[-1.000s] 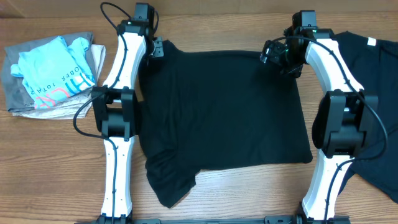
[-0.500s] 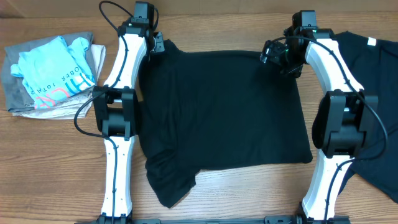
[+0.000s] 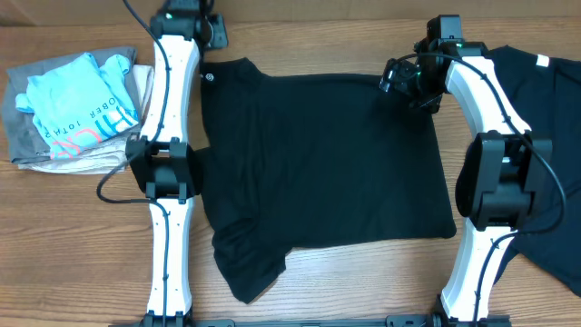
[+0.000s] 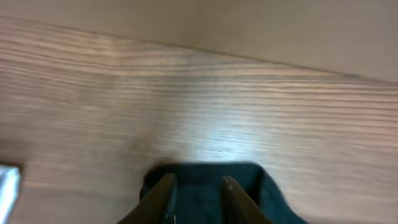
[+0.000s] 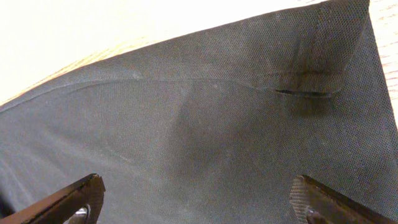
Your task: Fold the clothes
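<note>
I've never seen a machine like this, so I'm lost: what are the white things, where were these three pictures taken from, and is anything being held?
Those are two robot arms, white with black joints, standing at a wooden table. The wide picture looks straight down from above. The other two come from small cameras on each wrist, looking past that arm's own claw. A black T-shirt lies spread between the arms. Another black shirt lies at the right edge, and a pile of light blue and grey clothes sits at the left. The left claw is slightly apart by the shirt's corner. The right claw is wide open over the fabric. Neither holds anything.
</note>
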